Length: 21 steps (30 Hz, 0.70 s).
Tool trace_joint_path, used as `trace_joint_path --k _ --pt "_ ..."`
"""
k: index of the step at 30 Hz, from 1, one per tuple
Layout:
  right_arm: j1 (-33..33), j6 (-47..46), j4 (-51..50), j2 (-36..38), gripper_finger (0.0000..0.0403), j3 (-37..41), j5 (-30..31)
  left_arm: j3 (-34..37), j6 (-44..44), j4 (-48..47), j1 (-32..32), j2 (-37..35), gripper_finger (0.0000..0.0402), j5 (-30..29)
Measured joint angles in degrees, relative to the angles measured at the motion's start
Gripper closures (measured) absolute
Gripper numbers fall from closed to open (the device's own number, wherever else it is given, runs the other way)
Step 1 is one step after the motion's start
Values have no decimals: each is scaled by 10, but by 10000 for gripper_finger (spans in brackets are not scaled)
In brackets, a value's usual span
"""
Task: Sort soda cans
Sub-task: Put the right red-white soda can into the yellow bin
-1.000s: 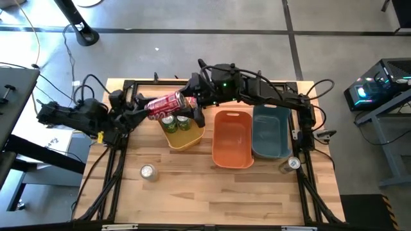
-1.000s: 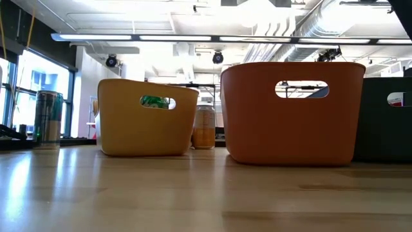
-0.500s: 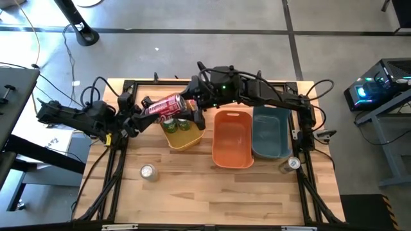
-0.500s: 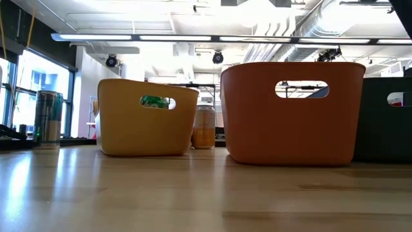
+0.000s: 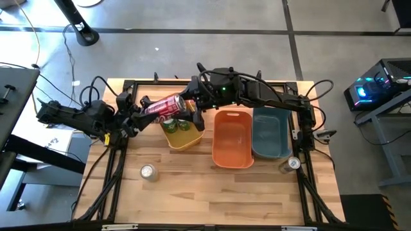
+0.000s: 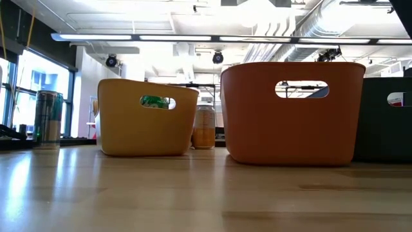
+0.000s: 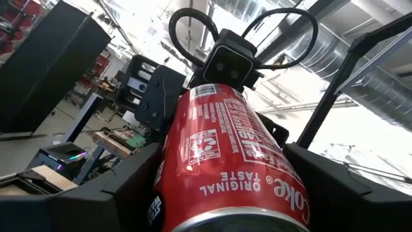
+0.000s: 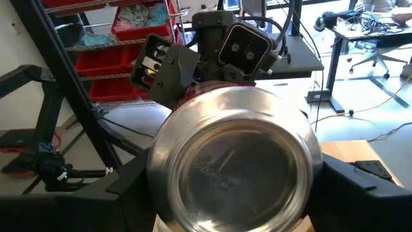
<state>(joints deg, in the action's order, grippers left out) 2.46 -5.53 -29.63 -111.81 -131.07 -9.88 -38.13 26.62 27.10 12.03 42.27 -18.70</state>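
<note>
A red soda can [image 5: 164, 106] lies sideways in the air above the yellow bin [image 5: 186, 136], clasped at opposite ends by the left gripper [image 5: 142, 108] and the right gripper [image 5: 187, 104].

The red can [image 7: 232, 161] is glossy printed metal, its bare silver end [image 8: 235, 169] smooth and mirror-bright. The table [image 5: 212, 192] is pale wood with a soft sheen. The yellow bin [image 6: 147, 119] and orange bin [image 6: 293, 113] look like matt, smooth plastic.
</note>
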Motion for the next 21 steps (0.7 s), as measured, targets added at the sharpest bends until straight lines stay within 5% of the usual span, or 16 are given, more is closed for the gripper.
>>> trace_joint_path --k 7,14,21 --pt "18 7 -45 21 38 -27 74 2 -18 -121 0 -63 117 -50" --pt "28 28 -84 57 27 -33 138 -1 0 -197 0 -121 117 -110" --pt "36 28 -137 90 26 -36 193 -141 149 -531 -19 -39 117 -93"
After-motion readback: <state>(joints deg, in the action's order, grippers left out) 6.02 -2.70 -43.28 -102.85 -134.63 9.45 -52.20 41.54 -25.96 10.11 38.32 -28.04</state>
